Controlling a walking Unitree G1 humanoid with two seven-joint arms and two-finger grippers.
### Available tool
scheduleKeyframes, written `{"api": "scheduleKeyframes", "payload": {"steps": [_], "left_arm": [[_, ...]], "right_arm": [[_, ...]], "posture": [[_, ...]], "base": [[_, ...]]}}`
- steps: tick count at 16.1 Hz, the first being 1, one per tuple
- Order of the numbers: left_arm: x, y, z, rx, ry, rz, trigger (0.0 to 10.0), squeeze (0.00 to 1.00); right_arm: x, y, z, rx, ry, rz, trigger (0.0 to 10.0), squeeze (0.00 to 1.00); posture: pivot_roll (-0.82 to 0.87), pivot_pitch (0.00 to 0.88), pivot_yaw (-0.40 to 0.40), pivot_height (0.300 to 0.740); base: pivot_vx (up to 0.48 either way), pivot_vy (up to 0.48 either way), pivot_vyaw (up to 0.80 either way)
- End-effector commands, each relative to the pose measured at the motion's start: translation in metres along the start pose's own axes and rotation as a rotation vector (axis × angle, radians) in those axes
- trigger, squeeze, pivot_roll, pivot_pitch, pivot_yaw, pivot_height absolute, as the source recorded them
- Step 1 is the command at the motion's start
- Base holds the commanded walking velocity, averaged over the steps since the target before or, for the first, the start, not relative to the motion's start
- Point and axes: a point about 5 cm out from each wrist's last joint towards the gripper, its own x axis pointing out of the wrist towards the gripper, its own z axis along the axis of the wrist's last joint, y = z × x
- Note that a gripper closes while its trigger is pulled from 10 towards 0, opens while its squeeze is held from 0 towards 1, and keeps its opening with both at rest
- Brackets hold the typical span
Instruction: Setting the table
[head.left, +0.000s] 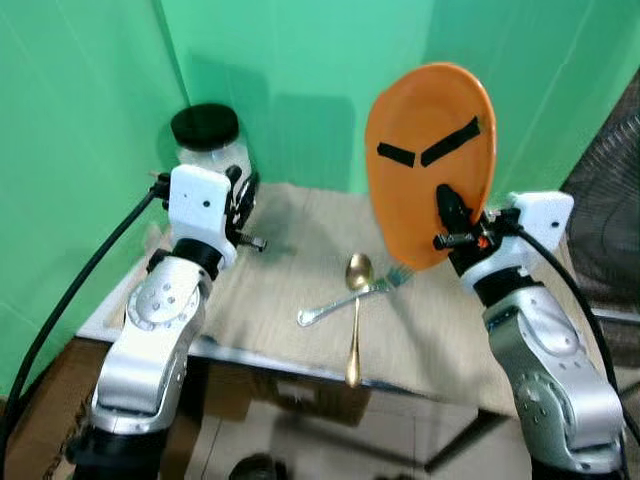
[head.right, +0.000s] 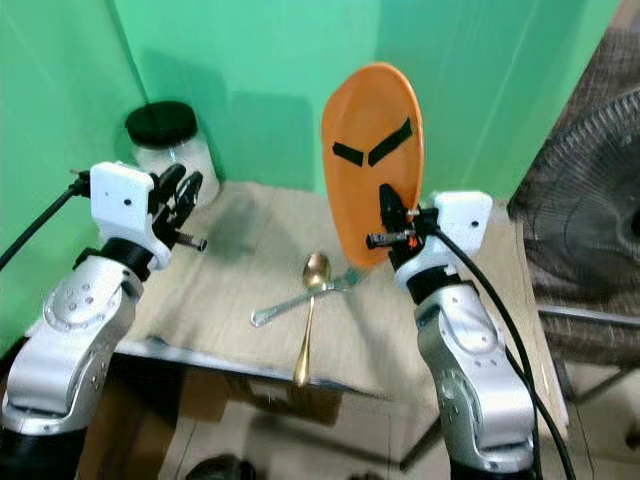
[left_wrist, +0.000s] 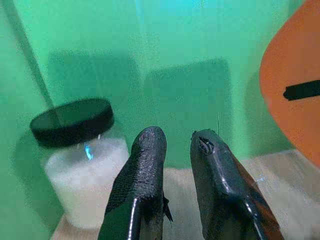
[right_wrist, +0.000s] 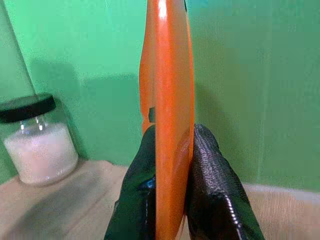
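Note:
An orange plate (head.left: 430, 150) with black tape marks stands upright on edge above the table, and my right gripper (head.left: 450, 215) is shut on its lower rim. The right wrist view shows the plate (right_wrist: 167, 60) edge-on between the two fingers (right_wrist: 210, 165). A gold spoon (head.left: 355, 310) lies on the beige mat, crossed over a silver fork (head.left: 325, 308), just left of and below the plate. My left gripper (head.left: 245, 195) hovers at the table's far left, slightly open with nothing between its fingers (left_wrist: 145, 165).
A glass jar (head.left: 210, 145) of white grains with a black lid stands at the table's back left, just behind my left gripper. The small table (head.left: 260, 300) is backed by green walls. A fan grille (head.right: 590, 200) stands to the right.

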Motion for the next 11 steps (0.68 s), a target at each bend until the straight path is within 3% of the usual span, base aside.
{"api": "scheduleKeyframes", "payload": {"steps": [1, 9, 11], "left_arm": [[-0.002, 0.003, -0.001, 0.006, 0.009, 0.022, 10.0, 0.0], [0.0, 0.002, -0.009, -0.022, 0.058, 0.027, 10.0, 0.0], [0.001, 0.006, -0.01, -0.034, 0.057, 0.11, 10.0, 0.0]], "right_arm": [[0.002, 0.004, 0.01, -0.005, -0.058, 0.017, 10.0, 0.0], [0.0, 0.004, 0.003, -0.044, -0.014, 0.002, 10.0, 0.0], [0.0, 0.001, 0.002, -0.062, -0.006, -0.026, 10.0, 0.0]], "posture": [[0.1, 0.0, 0.018, 0.74], [0.08, 0.0, 0.03, 0.74], [0.08, 0.0, 0.028, 0.74]], "base": [[-0.285, 0.0, 0.0], [-0.031, 0.0, 0.0], [0.0, 0.0, -0.66]]}}
